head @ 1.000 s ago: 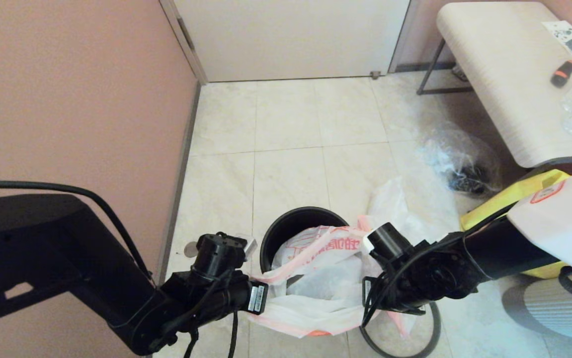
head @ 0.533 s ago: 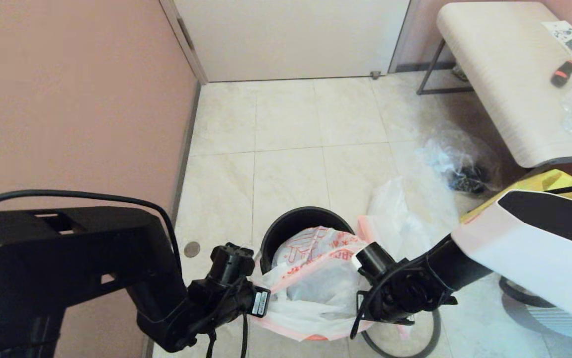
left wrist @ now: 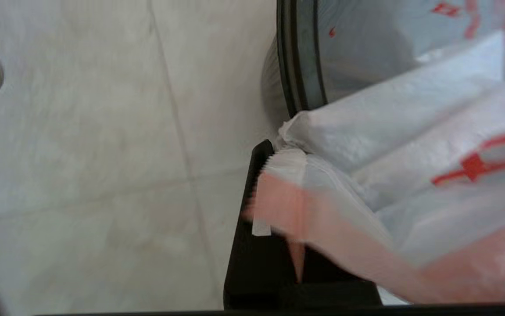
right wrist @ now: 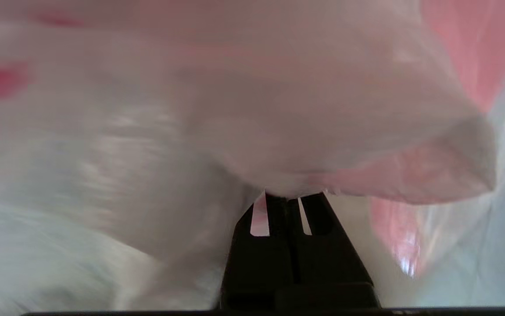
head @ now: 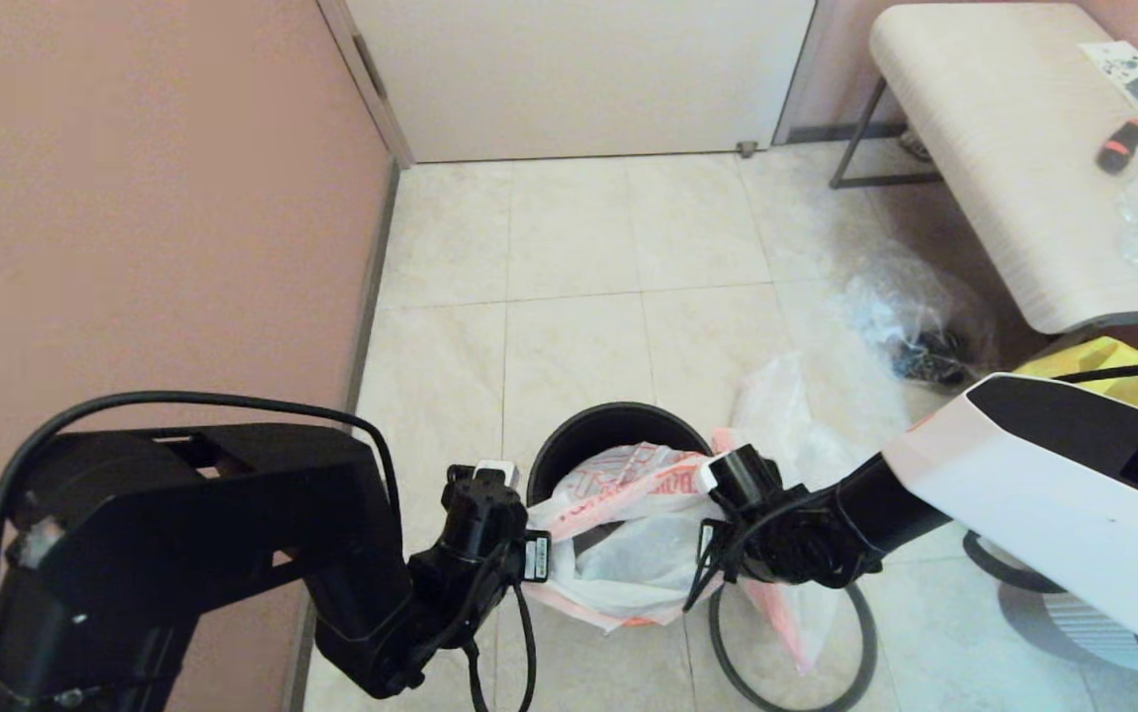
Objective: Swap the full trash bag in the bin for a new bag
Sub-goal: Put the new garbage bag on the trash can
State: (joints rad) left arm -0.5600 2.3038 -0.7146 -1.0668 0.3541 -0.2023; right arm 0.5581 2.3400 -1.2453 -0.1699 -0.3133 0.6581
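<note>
So I've got both grippers, left [left wrist: 278, 193] and right [right wrist: 285, 197], pinching the new bag [head: 628, 534] over the bin [head: 618, 435]; next I spread its mouth around the rim.

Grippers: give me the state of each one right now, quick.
Left gripper: shut on the white and pink bag, at the bin.
Right gripper: shut on the same bag's other side.

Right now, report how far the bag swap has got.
Done: the old bag lies on the floor, and the hoop is off the bin. In hand: the left gripper and right gripper are each shut on an edge of the new bag, spreading it over the bin. Left: seat the bag, refit the hoop.
</note>
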